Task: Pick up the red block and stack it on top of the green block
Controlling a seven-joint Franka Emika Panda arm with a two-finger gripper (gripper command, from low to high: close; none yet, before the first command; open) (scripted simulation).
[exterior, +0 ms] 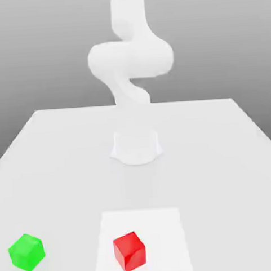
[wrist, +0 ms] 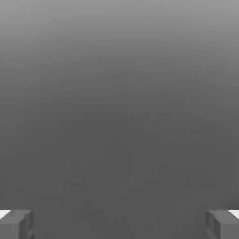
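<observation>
In the exterior view, going left to right, the green block (exterior: pixel 26 253) rests on the worktop (exterior: pixel 220 183) near the front left corner of the picture. The red block (exterior: pixel 129 252) sits on a white square (exterior: pixel 164 237), well apart from the green block, in front of the Franka Panda arm (exterior: pixel 131 59). In the hand view, the end effector (wrist: pixel 119 225) has its two fingers spread wide apart, with nothing between them; the red block lies away from it, ungripped.

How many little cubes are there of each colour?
Red: 1, the red cube on the white square
Green: 1, the green cube on the table
Total: 2
</observation>
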